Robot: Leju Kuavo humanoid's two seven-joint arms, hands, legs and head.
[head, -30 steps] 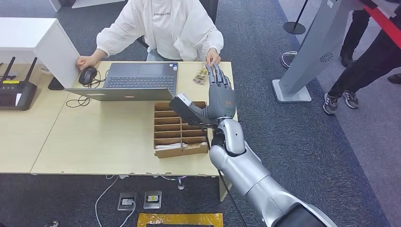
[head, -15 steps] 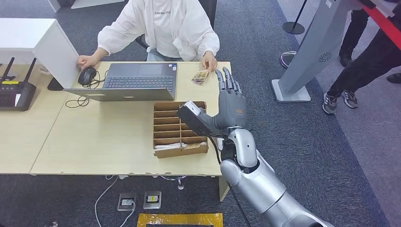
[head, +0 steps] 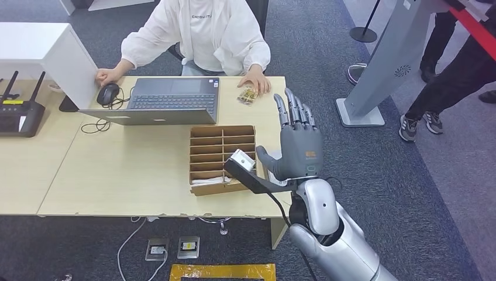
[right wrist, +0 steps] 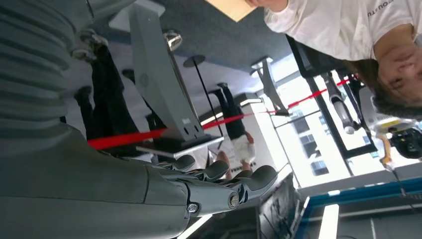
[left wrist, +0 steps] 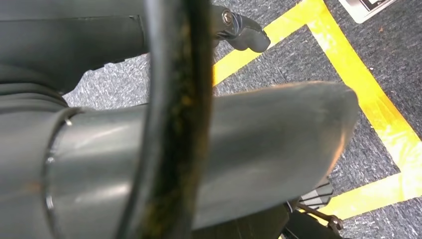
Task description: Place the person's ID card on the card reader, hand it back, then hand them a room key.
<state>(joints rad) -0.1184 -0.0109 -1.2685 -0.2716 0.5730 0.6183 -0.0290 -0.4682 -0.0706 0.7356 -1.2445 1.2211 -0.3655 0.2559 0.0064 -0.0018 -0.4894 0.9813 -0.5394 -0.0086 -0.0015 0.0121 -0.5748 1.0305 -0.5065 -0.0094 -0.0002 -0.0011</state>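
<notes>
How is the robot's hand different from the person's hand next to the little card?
The right robot hand is dark grey and hard-looking, raised above the desk with fingers straight and spread, holding nothing. The person's hand is bare, comes out of a white sleeve, and rests on the desk with fingers curled beside the card. Both are at the desk's right end.
</notes>
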